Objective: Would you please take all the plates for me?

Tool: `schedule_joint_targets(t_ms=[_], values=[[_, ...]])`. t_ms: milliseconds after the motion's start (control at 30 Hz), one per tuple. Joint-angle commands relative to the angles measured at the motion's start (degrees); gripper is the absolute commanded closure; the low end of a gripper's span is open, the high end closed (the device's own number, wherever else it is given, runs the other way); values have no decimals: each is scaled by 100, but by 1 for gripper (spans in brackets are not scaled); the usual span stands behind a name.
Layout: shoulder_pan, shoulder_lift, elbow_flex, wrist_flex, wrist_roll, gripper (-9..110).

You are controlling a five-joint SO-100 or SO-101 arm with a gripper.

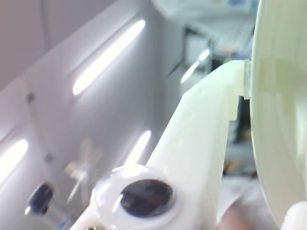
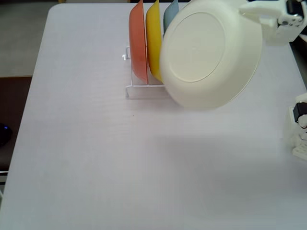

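Note:
A cream-white plate (image 2: 211,52) hangs in the air, tilted with its underside toward the fixed view. My gripper (image 2: 249,12) is shut on its upper right rim. In the wrist view the plate (image 1: 280,120) fills the right edge, and one white finger (image 1: 201,143) of my gripper (image 1: 247,81) presses against its rim. Behind the raised plate, an orange plate (image 2: 138,43), a yellow plate (image 2: 153,38) and a light blue plate (image 2: 171,14) stand on edge in the white wire rack (image 2: 144,88). The raised plate hides most of the blue one.
The white table (image 2: 96,167) spreads out below and to the left of the rack. The arm's base (image 2: 300,129) stands at the right edge. The table's left edge borders dark floor. The wrist view looks up at ceiling lights (image 1: 108,57).

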Motion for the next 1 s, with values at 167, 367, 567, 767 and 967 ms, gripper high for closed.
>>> schedule_joint_targets(t_ms=[167,367,567,767,967], values=[[-659,-738,422,-2241,141,102],[-949,-1468,466,-3287,211,102],[-1020,-2197,457,-4210,308,102],[-1020,-2558,457,-4623,281,102],[-976,-2681,466,-4649,316,102]])
